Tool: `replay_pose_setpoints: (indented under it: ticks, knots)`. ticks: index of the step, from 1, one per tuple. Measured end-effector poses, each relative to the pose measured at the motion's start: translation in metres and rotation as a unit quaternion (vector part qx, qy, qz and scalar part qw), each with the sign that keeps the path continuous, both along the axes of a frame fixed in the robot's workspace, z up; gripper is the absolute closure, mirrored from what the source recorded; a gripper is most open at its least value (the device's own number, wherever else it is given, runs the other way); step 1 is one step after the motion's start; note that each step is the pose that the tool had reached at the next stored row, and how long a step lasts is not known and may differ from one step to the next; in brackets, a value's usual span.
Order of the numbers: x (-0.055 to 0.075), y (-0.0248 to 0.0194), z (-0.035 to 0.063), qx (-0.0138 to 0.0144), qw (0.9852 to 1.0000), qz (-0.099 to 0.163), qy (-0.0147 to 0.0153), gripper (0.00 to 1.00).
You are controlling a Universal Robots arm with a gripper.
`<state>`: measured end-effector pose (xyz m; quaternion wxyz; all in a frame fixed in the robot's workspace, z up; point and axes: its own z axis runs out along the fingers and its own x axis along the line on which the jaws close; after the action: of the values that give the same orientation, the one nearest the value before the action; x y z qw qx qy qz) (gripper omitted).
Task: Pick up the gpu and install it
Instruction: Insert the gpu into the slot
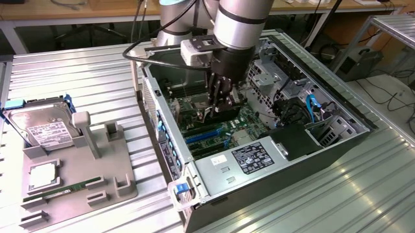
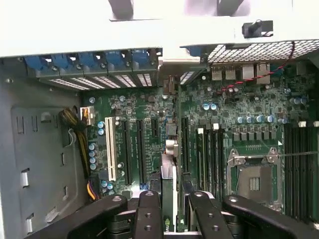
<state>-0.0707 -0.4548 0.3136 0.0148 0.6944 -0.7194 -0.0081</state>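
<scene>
1. The gripper [image 1: 218, 103] reaches straight down into the open computer case [image 1: 292, 182]; its fingers [image 2: 148, 214] stand on either side of the gpu [image 2: 168, 181] and are clamped on it, pinching the card near its upper edge.
2. The gpu is therefore inside the case, directly under the gripper; the wrist view shows it edge-on as a slim strip.
3. Its long axis runs the same way as the expansion slots [image 2: 139, 149], with one end toward the vented rear wall [image 2: 144, 79].
4. The relation that matters here: the card hangs over the motherboard [image 2: 219, 99], parallel to the slots, in the band between the black expansion slots and the memory slots [image 2: 212, 154]; I judge it lined up along a slot rather than lying across one.
5. Hard to make out: the card's lower edge is hidden behind its own body and the fingers, so I cannot tell whether it hovers, touches a slot or is partly seated; which slot lies beneath it is also unclear; the faces where the fingers meet the card are hidden.
6. Further out, the processor socket [image 2: 254, 174] lies past the memory slots, apart from the card.
7. Outside the case, on the counter [image 1: 77, 68] at the exterior view's left, a grey fixture [image 1: 104, 179] carries a hard drive [image 1: 42, 128] and a green RAM stick [image 1: 65, 187]; both are well apart from the gripper.
</scene>
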Motion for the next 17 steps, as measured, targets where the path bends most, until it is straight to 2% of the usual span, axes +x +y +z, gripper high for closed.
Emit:
replay_pose_setpoints:
  ticks: [1, 2, 3, 11, 17]
  knots:
    - [0.0, 0.0001, -0.0025, 0.0, 0.9999, 0.015, 0.0, 0.74]
    - [-0.001, 0.0037, -0.0066, -0.0001, 0.9999, 0.016, -0.0001, 0.74]
    - [-0.004, 0.0049, -0.0137, -0.0004, 0.9999, 0.016, 0.0, 0.74]
    - [-0.005, 0.0075, -0.022, -0.0012, 0.9997, 0.024, -0.0001, 0.74]
    - [-0.005, 0.0098, -0.0265, -0.0055, 0.9994, 0.033, -0.001, 0.74]
